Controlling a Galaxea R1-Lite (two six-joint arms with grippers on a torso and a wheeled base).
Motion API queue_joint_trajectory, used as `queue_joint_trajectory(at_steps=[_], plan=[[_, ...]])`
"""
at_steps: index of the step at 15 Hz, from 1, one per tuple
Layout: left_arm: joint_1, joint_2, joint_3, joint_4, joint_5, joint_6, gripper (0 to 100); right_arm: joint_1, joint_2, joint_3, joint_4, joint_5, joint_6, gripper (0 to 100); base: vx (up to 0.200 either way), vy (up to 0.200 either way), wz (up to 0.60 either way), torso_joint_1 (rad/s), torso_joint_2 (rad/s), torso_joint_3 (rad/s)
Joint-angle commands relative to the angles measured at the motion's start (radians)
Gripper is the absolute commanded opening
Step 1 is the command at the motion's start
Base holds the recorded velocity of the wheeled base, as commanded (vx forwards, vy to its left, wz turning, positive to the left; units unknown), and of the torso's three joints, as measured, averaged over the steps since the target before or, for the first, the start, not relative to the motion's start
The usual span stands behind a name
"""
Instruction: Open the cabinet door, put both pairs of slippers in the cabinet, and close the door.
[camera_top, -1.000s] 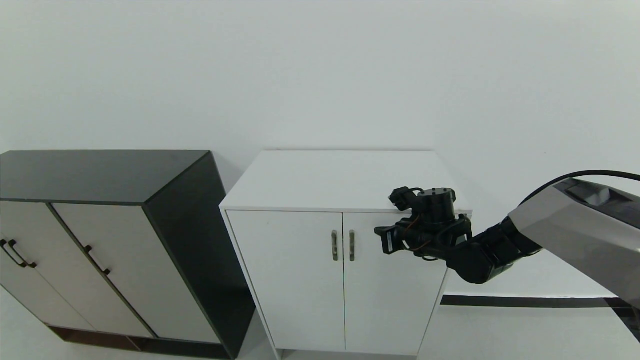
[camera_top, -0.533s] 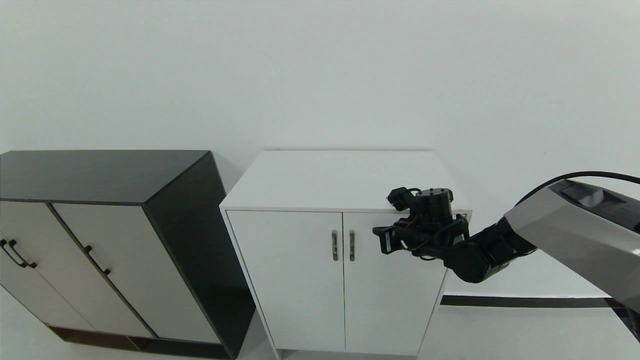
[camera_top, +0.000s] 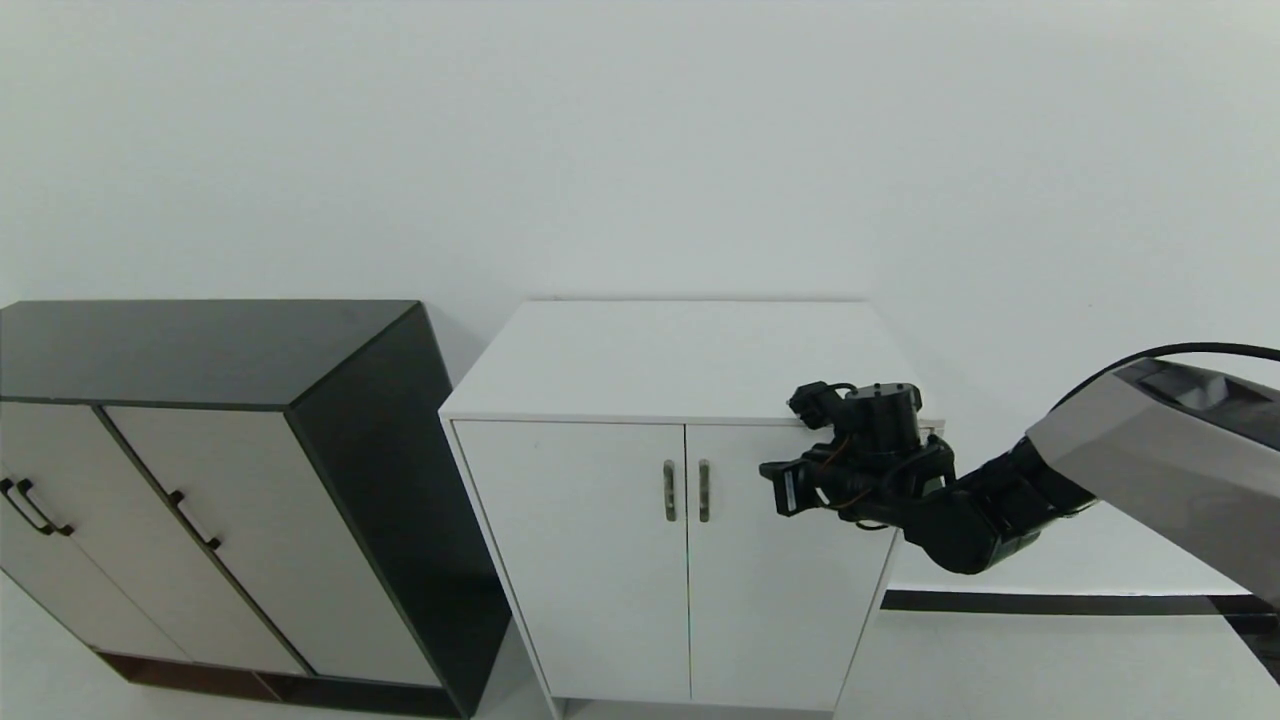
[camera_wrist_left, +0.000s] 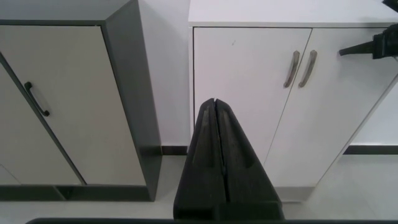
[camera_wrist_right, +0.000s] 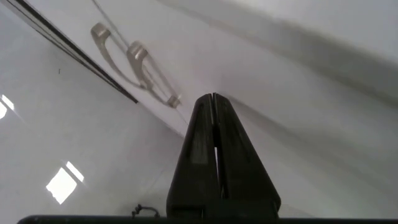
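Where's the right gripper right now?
In the head view, the right gripper hangs before the white cabinet's right door, right of its handle, apart from it.

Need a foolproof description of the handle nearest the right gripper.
Find the white cabinet beside the black-framed cabinet. Two vertical metal handles flank its centre seam. Take the right handle, on the right door, nearest the right gripper, not the left handle.
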Motion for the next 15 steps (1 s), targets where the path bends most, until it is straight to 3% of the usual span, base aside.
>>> queue_joint_trajectory(at_steps=[1, 7, 10, 15], plan=[[0.000, 0.000, 0.000, 0.000, 0.000, 0.000, 0, 0.020, -0.106, 0.095, -0.001, 0.003, -0.002, 0, 0.000, 0.000, 0.00, 0.000, 0.00, 0.000], [0.000, 0.000, -0.001, 0.000, 0.000, 0.000, 0, 0.001, -0.318, 0.393, -0.079, -0.001, -0.004, 0, 0.000, 0.000, 0.00, 0.000, 0.00, 0.000], [0.000, 0.000, -0.001, 0.000, 0.000, 0.000, 0, -0.088, -0.386, 0.624, -0.200, -0.051, -0.013, 0, 0.000, 0.000, 0.00, 0.000, 0.00, 0.000], [0.000, 0.001, -0.001, 0.000, 0.001, 0.000, 0, -0.227, -0.493, 0.930, -0.357, -0.050, -0.083, 0, 0.000, 0.000, 0.00, 0.000, 0.00, 0.000]])
